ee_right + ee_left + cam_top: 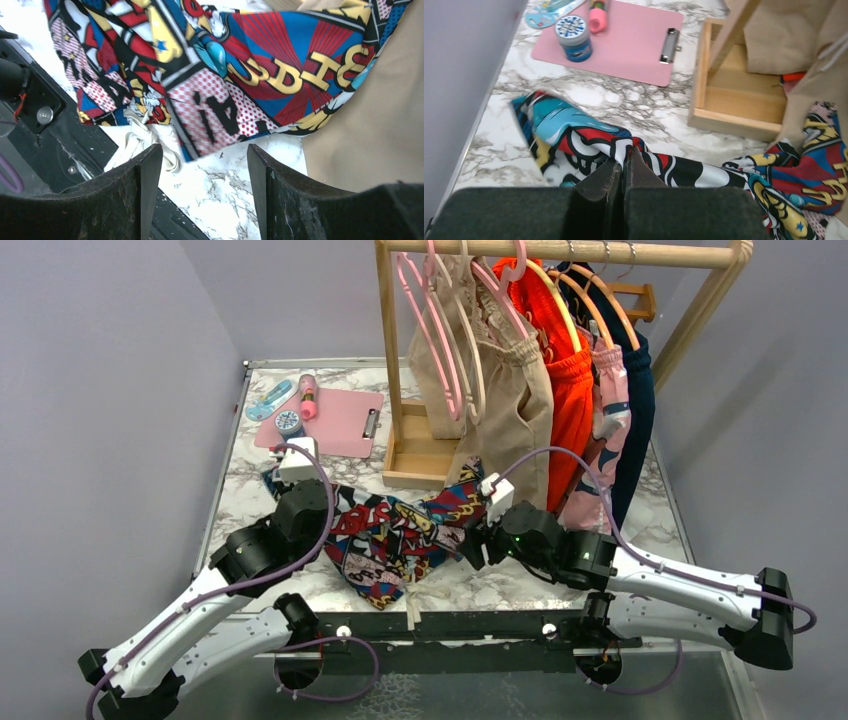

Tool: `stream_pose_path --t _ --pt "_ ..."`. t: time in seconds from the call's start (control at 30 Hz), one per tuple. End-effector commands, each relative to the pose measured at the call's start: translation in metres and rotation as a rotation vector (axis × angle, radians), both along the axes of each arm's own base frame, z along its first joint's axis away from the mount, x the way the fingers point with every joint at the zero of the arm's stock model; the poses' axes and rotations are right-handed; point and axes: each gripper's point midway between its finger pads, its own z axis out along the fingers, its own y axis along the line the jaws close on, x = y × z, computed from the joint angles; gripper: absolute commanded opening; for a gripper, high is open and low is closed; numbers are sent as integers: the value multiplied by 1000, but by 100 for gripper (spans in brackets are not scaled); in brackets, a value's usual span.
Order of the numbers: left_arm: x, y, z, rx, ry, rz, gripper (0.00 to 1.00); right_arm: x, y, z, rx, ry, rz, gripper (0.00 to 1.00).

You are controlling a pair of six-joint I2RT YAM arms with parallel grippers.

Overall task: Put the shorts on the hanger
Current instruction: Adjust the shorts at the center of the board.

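Observation:
The comic-print shorts (400,535) lie crumpled on the marble table between my two arms. They also show in the left wrist view (574,135) and the right wrist view (225,65). My left gripper (305,502) (624,162) is shut on a fold of the shorts near their left end. My right gripper (468,540) (205,155) is open and empty, well above the marble, just short of the shorts' near-right edge. A slim cream hanger (478,370) seems to hang on the rack between pink hangers.
A wooden clothes rack (415,455) stands at the back with beige shorts (500,400), an orange garment (570,400) and darker clothes. A pink clipboard (335,420) and a small jar (573,37) lie far left. The shorts' white drawstring (145,142) trails toward the black front rail (450,625).

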Motion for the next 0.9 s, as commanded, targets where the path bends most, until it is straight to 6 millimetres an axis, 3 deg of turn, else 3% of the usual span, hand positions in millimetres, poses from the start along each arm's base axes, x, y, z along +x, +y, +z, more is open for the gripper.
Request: stream_pose_path --t 0.0,0.33,0.5,0.77,0.87 --pt "-2 31 2 21 -55 152 0 -1 7 -14 12 23 -2 65" --pt "-2 29 10 21 -60 138 0 3 36 -39 -26 52 53 66" --pt "-2 30 15 29 -71 132 0 3 44 -61 -54 76 70 68" --pt "1 25 19 36 -73 111 0 6 68 -69 -63 43 98 71" --pt "2 24 22 47 -79 100 0 5 77 -82 -103 54 119 68"
